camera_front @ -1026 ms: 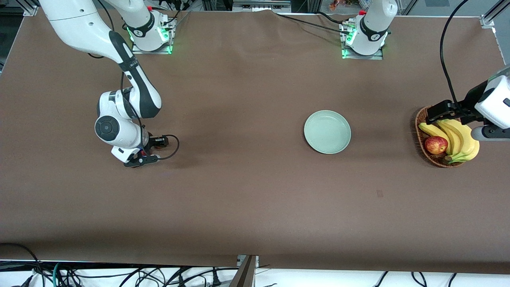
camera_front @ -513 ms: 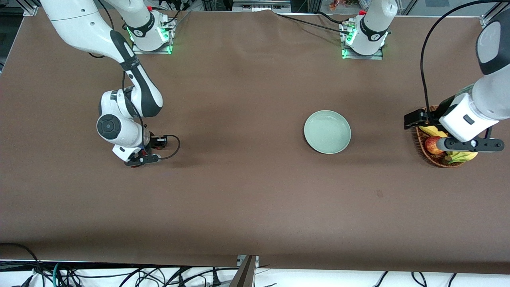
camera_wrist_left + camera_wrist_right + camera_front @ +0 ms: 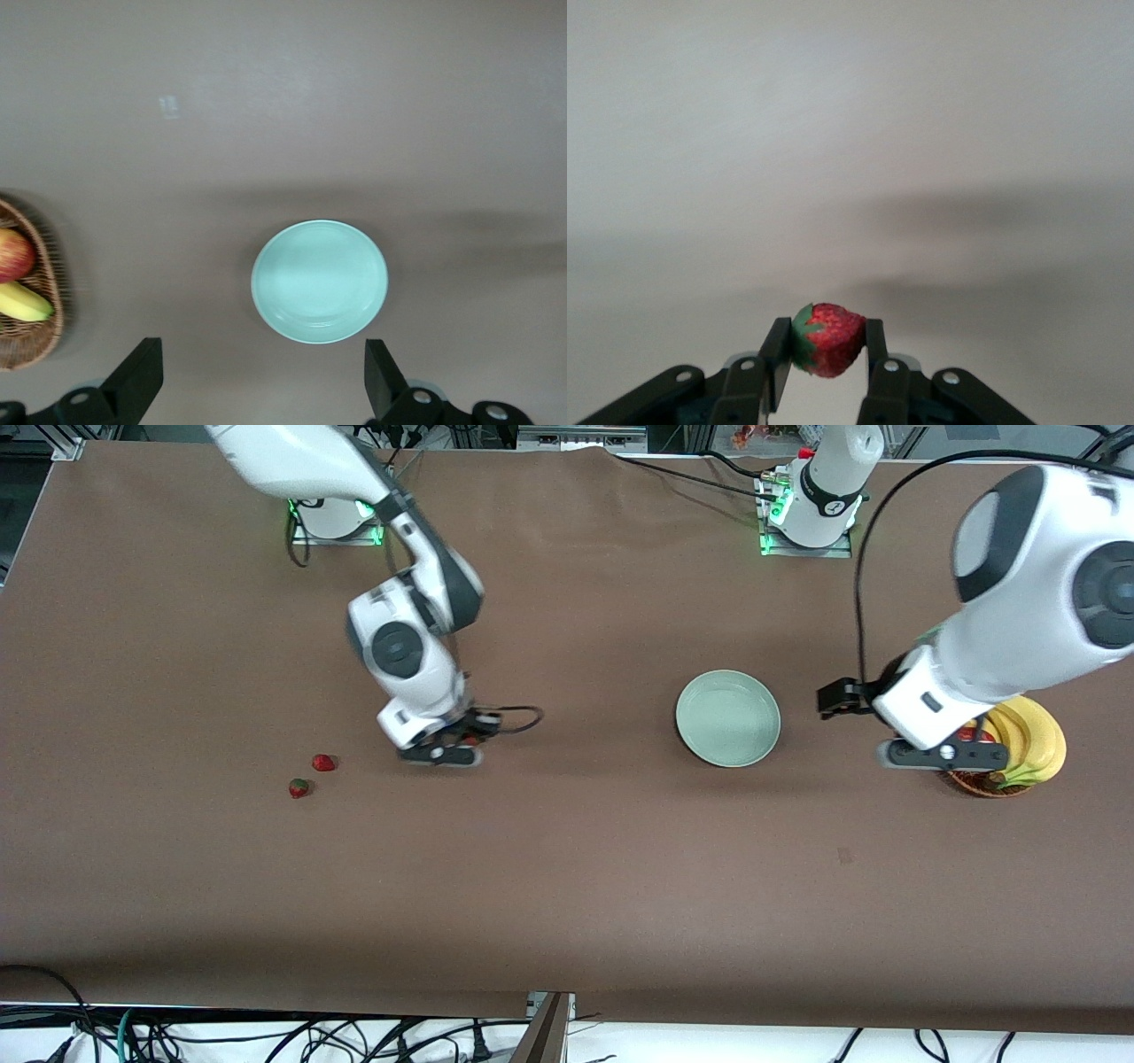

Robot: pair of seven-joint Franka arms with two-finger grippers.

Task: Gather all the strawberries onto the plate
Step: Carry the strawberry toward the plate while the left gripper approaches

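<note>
My right gripper [image 3: 440, 755] is shut on one strawberry [image 3: 826, 339] and holds it above bare table, between the two loose strawberries and the plate. Those two strawberries [image 3: 324, 762] [image 3: 299, 787] lie close together on the table toward the right arm's end. The pale mint-green plate [image 3: 728, 718] is empty; it also shows in the left wrist view [image 3: 319, 281]. My left gripper [image 3: 943, 755] is open and empty, up in the air between the plate and the basket, with its fingers [image 3: 133, 390] spread wide.
A brown wicker basket [image 3: 979, 784] at the left arm's end holds bananas [image 3: 1032, 740] and a red apple [image 3: 13, 254]. The left arm partly covers the basket in the front view. A brown cloth covers the table.
My right gripper rose and moved toward the plate with a strawberry, uncovering two strawberries on the table. My left gripper moved from over the basket toward the plate.
</note>
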